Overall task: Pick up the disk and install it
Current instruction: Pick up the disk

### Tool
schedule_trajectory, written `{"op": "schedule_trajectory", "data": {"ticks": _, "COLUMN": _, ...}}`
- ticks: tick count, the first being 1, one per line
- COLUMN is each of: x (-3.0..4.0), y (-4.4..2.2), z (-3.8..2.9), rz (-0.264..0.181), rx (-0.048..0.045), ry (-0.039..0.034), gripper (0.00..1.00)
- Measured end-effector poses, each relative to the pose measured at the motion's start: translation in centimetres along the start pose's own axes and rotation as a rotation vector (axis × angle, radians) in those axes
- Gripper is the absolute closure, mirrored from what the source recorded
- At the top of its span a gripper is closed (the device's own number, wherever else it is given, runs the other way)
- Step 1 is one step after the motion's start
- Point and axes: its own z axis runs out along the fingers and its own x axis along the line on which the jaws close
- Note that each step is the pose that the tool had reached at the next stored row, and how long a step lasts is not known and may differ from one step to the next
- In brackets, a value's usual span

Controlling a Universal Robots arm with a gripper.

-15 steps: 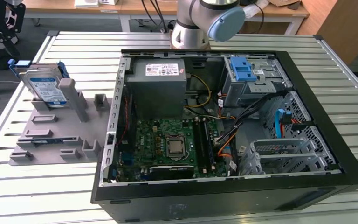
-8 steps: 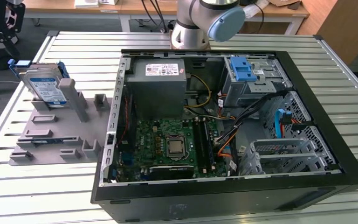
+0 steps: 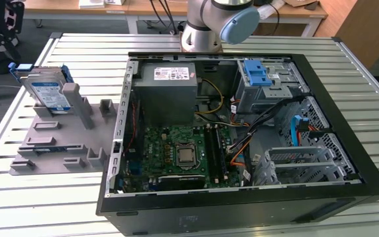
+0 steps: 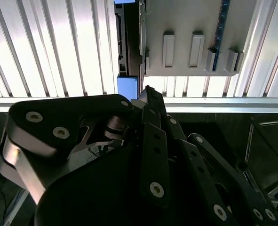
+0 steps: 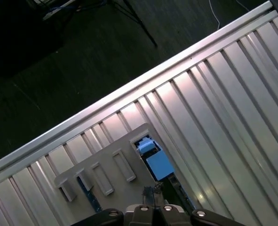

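— Where do we see the disk (image 3: 50,94)?
— On edge in the gray fixture (image 3: 51,137), near the slatted table's (image 3: 45,212) edge, apart from the open computer case (image 3: 242,212); bare slats lie around it.
— And the gripper (image 5: 152,190)?
— Above it, fingertips together, holding nothing.

1 disk (image 3: 48,93); 1 computer case (image 3: 242,210); 1 fixture (image 3: 56,144).

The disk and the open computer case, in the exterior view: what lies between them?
In the exterior view, a tall post and a shorter block of the gray fixture stand between the disk and the computer case.
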Motion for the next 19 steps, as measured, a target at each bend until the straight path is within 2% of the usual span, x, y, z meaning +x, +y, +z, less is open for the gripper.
{"op": "schedule_trajectory", "data": {"ticks": 6, "x": -0.02, "y": 0.01, "z": 0.01, "rz": -0.061, "rx": -0.0014, "ry": 0.0027, "gripper": 0.89}}
{"op": "schedule_trajectory", "data": {"ticks": 19, "x": -0.02, "y": 0.01, "z": 0.01, "rz": -0.063, "rx": -0.0015, "ry": 0.0028, "gripper": 0.89}}
